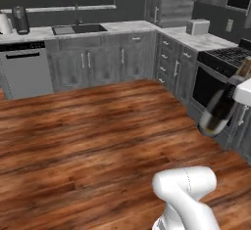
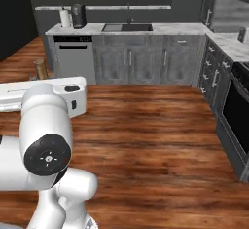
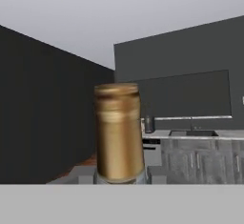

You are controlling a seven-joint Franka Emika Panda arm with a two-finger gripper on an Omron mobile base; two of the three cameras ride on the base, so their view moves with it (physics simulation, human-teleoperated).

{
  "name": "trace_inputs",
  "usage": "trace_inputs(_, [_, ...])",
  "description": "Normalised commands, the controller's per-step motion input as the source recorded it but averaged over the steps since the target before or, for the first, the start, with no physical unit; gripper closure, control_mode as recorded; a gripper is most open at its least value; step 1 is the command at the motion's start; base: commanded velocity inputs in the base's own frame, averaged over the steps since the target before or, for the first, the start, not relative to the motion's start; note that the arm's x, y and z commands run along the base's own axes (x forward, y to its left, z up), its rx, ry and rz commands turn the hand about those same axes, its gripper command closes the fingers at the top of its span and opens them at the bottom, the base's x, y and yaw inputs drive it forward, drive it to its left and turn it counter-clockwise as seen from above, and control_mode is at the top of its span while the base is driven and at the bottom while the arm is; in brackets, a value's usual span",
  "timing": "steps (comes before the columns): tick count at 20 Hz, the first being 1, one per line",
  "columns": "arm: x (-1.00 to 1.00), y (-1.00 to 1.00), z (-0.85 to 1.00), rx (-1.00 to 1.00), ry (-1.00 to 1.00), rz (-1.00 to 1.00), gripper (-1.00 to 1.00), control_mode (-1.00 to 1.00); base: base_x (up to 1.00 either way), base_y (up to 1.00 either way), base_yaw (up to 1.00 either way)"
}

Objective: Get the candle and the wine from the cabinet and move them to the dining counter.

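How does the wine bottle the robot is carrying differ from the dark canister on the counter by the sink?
The wine hangs tilted in the gripper above the floor; the canister stands upright on the counter. The wine has a gold-foil neck; the canister is plain dark with a blunt top. The bottle is slimmer and tapering. Both are dark.

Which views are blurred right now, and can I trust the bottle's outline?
Left base view: the wine is smeared at the right edge, outline unreliable. Hand view: its gold-foil neck is large and soft-edged but readable. Right base view: mostly sharp, the sink crisp.
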Motion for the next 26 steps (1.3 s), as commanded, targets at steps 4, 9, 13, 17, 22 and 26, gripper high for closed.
trace_inputs(4, [0.0,0.0,0.0,0.0,0.0,0.0,1.0,1.0,-0.62,-0.04,0.41])
trace_inputs(9, [0.0,0.0,0.0,0.0,0.0,0.0,1.0,1.0,-0.66,-0.02,0.38])
trace_inputs(13, [0.0,0.0,0.0,0.0,0.0,0.0,1.0,1.0,-0.56,0.0,0.34])
trace_inputs(17, [0.0,0.0,0.0,0.0,0.0,0.0,1.0,1.0,-0.02,0.05,0.24])
trace_inputs(22, [0.0,0.0,0.0,0.0,0.0,0.0,1.0,1.0,0.61,0.26,0.12])
trace_inputs(26, [0.0,0.0,0.0,0.0,0.0,0.0,1.0,1.0,0.68,0.32,0.12])
